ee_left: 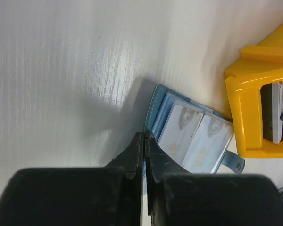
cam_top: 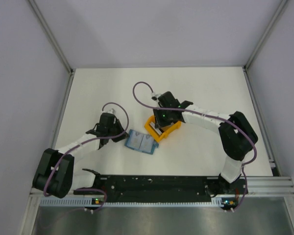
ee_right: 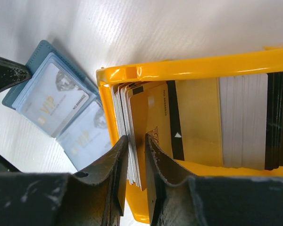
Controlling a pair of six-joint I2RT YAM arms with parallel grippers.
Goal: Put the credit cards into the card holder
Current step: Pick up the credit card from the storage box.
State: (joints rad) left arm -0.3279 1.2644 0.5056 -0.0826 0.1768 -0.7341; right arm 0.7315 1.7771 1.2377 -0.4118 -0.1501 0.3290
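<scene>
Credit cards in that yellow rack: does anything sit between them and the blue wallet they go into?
Only the yellow rack's side wall, which the credit cards must clear. Nothing visible lies on the table before the card holder; the left end effector sits at its left edge.

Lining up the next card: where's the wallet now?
Top view: the wallet lies open mid-table, just left of the yellow rack.
</scene>
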